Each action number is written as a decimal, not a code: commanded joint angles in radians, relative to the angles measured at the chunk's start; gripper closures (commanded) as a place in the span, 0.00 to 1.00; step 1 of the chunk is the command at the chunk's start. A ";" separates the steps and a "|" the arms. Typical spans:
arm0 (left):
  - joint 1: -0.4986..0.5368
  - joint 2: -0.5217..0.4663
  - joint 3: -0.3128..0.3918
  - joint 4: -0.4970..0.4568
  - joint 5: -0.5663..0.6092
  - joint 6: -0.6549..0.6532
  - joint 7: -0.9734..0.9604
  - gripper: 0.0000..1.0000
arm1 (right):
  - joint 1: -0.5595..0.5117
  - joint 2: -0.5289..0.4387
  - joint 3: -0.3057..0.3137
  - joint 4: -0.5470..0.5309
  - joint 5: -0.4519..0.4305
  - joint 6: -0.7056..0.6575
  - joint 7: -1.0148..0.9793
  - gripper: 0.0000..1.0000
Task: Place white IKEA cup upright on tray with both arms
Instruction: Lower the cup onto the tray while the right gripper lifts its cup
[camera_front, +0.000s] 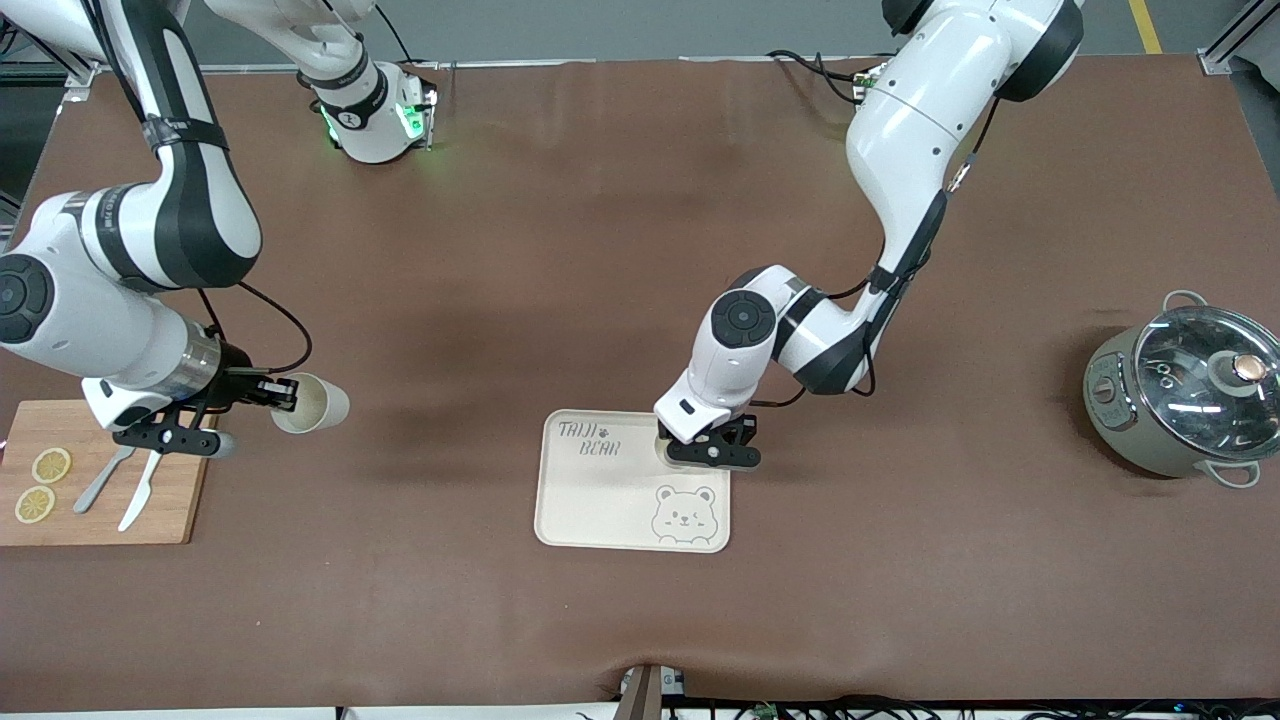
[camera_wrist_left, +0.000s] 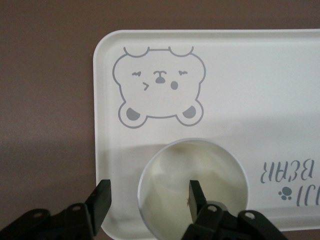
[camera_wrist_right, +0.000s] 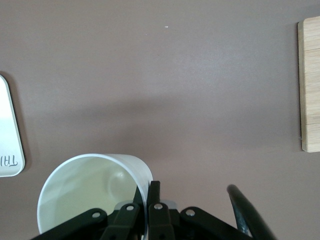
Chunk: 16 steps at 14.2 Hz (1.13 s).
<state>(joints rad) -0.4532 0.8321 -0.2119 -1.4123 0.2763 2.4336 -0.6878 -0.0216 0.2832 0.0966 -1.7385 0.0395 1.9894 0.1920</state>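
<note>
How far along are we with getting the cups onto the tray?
Done: one white cup stands upright on the tray; the left gripper sits over it, jaws open astride its rim. In hand: the right gripper has its jaws shut on a second cup's rim, beside the cutting board. Left: carrying that cup to the tray.

Two white cups: one (camera_front: 312, 403) pinched at rim by right gripper (camera_front: 283, 394), one (camera_wrist_left: 192, 182) upright on tray (camera_front: 590, 500). One tray. One wooden cutting board (camera_front: 100, 495). Two lemon slices (camera_front: 51, 465) (camera_front: 35, 504) on board. One fork (camera_front: 100, 482), one knife (camera_front: 140, 492). One lidded pot (camera_front: 1175, 395). Two robot arms, two grippers, left gripper (camera_front: 712, 450) included.
</note>
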 joint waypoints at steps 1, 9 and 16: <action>-0.001 -0.024 0.003 -0.011 0.020 -0.001 -0.016 0.29 | 0.003 0.002 -0.001 0.016 0.017 -0.017 0.017 1.00; 0.005 -0.054 0.003 0.004 0.017 -0.039 -0.012 0.26 | 0.064 0.004 -0.001 0.030 0.023 -0.008 0.141 1.00; 0.063 -0.149 -0.001 -0.042 0.026 -0.149 0.086 0.27 | 0.224 0.031 -0.003 0.099 0.023 0.061 0.493 1.00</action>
<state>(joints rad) -0.4130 0.7492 -0.2112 -1.3998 0.2770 2.3162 -0.6440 0.1670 0.2869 0.1021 -1.6809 0.0515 2.0318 0.6054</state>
